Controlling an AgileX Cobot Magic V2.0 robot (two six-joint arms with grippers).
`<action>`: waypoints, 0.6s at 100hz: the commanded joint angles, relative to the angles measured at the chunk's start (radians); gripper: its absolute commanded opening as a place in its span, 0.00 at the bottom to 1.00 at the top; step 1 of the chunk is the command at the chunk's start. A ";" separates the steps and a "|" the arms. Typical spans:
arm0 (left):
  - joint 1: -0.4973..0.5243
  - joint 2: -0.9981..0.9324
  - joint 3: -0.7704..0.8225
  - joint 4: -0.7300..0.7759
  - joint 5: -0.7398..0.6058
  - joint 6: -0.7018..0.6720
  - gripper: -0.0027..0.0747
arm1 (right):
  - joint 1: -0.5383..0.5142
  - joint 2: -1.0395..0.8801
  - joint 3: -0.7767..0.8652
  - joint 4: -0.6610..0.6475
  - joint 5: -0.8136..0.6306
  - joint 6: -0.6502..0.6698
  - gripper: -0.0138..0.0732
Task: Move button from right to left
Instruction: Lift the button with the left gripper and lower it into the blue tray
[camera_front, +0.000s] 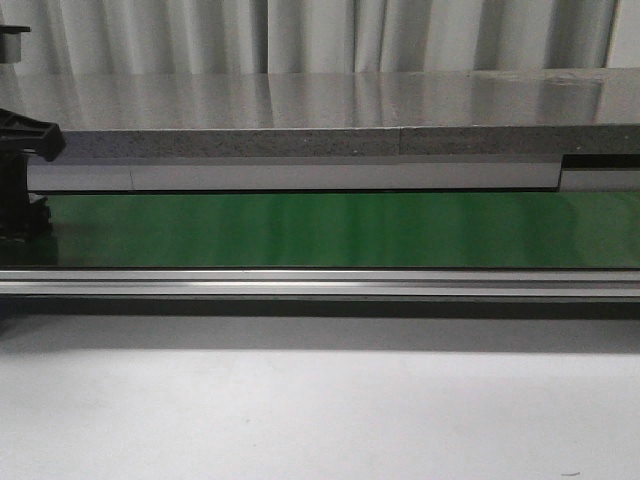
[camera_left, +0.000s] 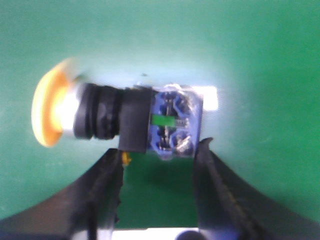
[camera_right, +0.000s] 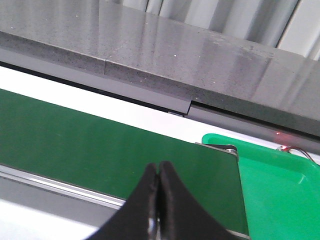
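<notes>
While button lies sideways on green belt, grey counter behind

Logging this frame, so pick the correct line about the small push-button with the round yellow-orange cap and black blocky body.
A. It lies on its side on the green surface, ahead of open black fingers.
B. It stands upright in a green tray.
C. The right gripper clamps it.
A: in the left wrist view the push-button lies sideways on the green surface, with the left gripper open before it.
</notes>
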 joint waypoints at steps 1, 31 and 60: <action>-0.007 -0.073 -0.027 0.010 -0.018 -0.012 0.30 | 0.002 0.008 -0.028 0.016 -0.066 -0.009 0.08; 0.039 -0.186 -0.027 0.061 0.021 -0.012 0.30 | 0.002 0.008 -0.028 0.016 -0.066 -0.009 0.08; 0.232 -0.238 -0.027 0.115 0.049 -0.012 0.30 | 0.002 0.008 -0.028 0.016 -0.066 -0.009 0.08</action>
